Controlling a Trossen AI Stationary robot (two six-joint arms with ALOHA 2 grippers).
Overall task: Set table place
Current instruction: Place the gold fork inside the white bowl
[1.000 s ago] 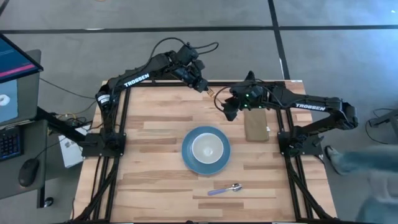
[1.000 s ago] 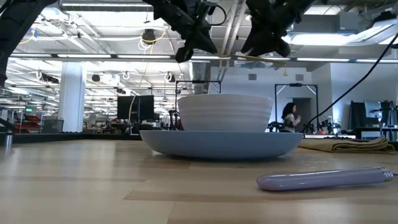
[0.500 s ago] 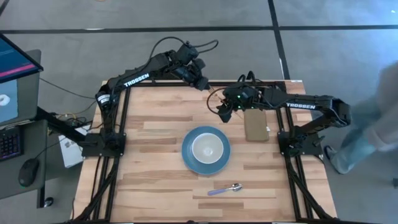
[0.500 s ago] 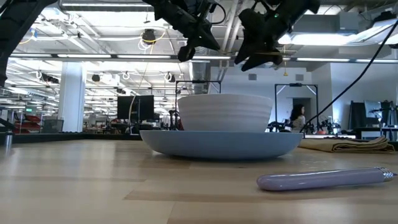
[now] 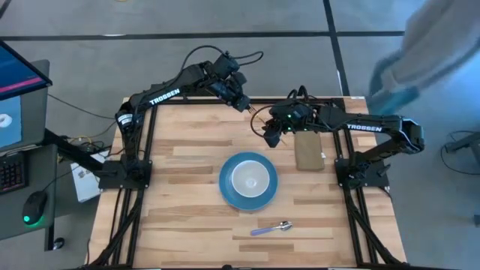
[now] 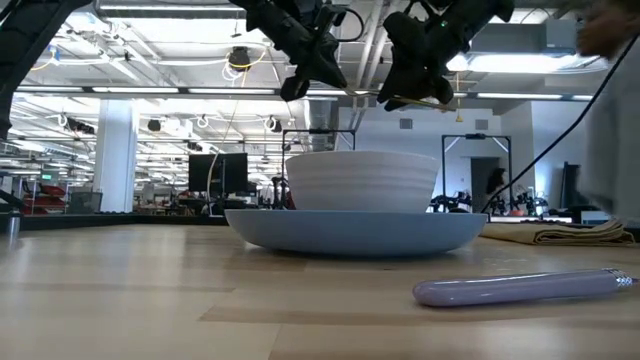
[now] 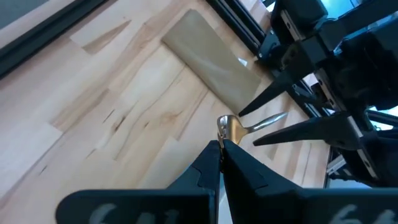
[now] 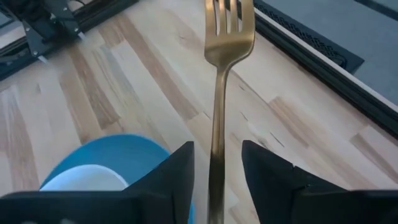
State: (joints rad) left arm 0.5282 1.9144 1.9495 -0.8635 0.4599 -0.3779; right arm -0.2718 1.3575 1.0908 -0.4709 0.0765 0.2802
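Hovering near the table's (image 5: 180, 157) far edge, left gripper (image 7: 220, 148) pinches a gold fork (image 8: 219, 81) between the right gripper's (image 8: 216, 163) parted fingers; bowl-on-plate (image 5: 248, 181) and spoon (image 5: 271, 228) laid, fork unplaced.

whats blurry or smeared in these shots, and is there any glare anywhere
High view: a person at the upper right is a motion-smeared streak, while the table is sharp. Low view: the same kind of smear fills the right edge, and the bright ceiling lights glare. Right wrist view: the gold fork is crisp, the nearby dark fingers soft. Left wrist view: the olive cloth carries a small white tag, not a glint.
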